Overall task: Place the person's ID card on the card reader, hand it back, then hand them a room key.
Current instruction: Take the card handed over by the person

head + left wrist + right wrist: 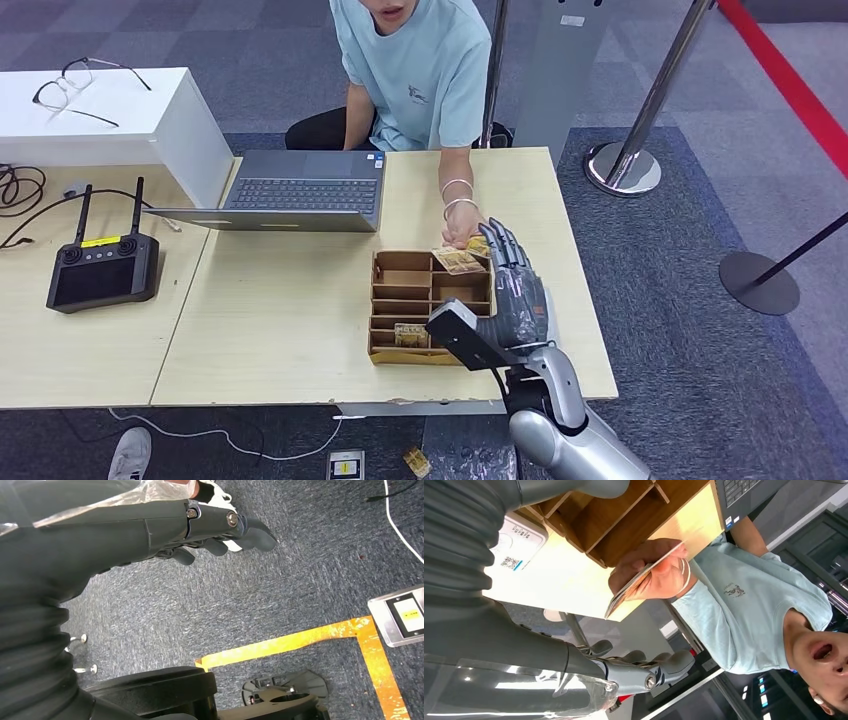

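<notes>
While the person's hand [462,232] holds the card [644,577] just beyond the right hand [510,290], fingers apart and empty, a mistimed closure could drop it into the wooden organizer [400,300].

I see grey-blue carpet [250,40] under a pale wooden table [290,330] — a white cabinet [150,120] at its left, chrome stanchion [640,130] and red strip [790,85] beyond — yellow floor tape [310,640] below.
</notes>
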{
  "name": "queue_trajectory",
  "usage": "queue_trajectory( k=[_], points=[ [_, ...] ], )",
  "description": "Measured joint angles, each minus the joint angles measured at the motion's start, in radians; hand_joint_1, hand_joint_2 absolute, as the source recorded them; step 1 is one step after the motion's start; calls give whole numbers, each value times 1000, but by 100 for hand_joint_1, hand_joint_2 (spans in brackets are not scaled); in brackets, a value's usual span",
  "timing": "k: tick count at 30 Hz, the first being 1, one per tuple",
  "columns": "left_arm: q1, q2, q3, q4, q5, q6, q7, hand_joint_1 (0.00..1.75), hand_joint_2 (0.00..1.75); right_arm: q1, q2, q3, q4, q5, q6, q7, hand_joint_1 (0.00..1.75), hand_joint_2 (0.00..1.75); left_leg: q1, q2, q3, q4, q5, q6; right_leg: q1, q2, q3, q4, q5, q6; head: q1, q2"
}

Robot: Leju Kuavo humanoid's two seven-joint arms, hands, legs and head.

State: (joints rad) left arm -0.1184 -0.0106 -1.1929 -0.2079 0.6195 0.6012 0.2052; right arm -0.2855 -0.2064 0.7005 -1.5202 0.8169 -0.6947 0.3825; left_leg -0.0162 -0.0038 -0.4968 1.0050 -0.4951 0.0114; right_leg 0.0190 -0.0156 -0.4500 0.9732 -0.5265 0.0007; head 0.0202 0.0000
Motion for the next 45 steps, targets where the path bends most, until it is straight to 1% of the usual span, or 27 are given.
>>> queue_trajectory(
  k=[5,13,20,25,29,30,31,33,34,35,45],
  points=[
    [0,1,0,0,0,0,0,0,175,0,0,-4,-3,4,0,-8,39,175,0,0,0,0,0,0,0,0,0,0,0,0,0,0],
    [0,2,0,0,-4,-3,0,0,175,-9,0,-12,-11,-19,2,-9,51,175,0,0,0,0,0,0,0,0,0,0,0,0,0,0],
    [0,4,0,0,-5,-3,5,0,175,-35,2,-10,2,-34,0,-13,82,175,0,0,0,0,0,0,0,0,0,0,0,0,0,0],
    [0,6,0,0,-5,-3,7,0,175,-44,3,-10,12,-46,0,-18,75,175,0,0,0,0,0,0,0,0,0,0,0,0,0,0],
    [0,7,0,0,-4,-2,7,0,175,-46,7,-10,14,-54,0,-27,58,175,0,0,0,0,0,0,0,0,0,0,0,0,0,0],
    [0,7,0,0,-3,-2,7,0,175,-46,8,-10,14,-55,0,-30,58,175,0,0,0,0,0,0,0,0,0,0,0,0,0,0],
    [0,7,0,0,-2,-1,7,0,175,-46,9,-10,15,-57,0,-33,68,175,0,0,0,0,0,0,0,0,0,0,0,0,0,0],
    [0,7,0,0,1,0,7,0,175,-46,12,-10,18,-63,0,-40,128,175,0,0,0,0,0,0,0,0,0,0,0,0,0,0],
    [0,7,0,0,1,1,7,0,175,-46,15,-10,20,-67,0,-45,155,175,0,0,0,0,0,0,0,0,0,0,0,0,0,0],
    [0,8,0,0,2,2,7,0,175,-46,17,-10,23,-70,0,-51,175,175,0,0,0,0,0,0,0,0,0,0,0,0,0,0],
    [0,16,0,0,6,4,13,0,175,-51,34,-11,46,-90,-4,-80,175,175,0,0,0,0,0,0,0,0,0,0,0,0,0,0]
  ],
)
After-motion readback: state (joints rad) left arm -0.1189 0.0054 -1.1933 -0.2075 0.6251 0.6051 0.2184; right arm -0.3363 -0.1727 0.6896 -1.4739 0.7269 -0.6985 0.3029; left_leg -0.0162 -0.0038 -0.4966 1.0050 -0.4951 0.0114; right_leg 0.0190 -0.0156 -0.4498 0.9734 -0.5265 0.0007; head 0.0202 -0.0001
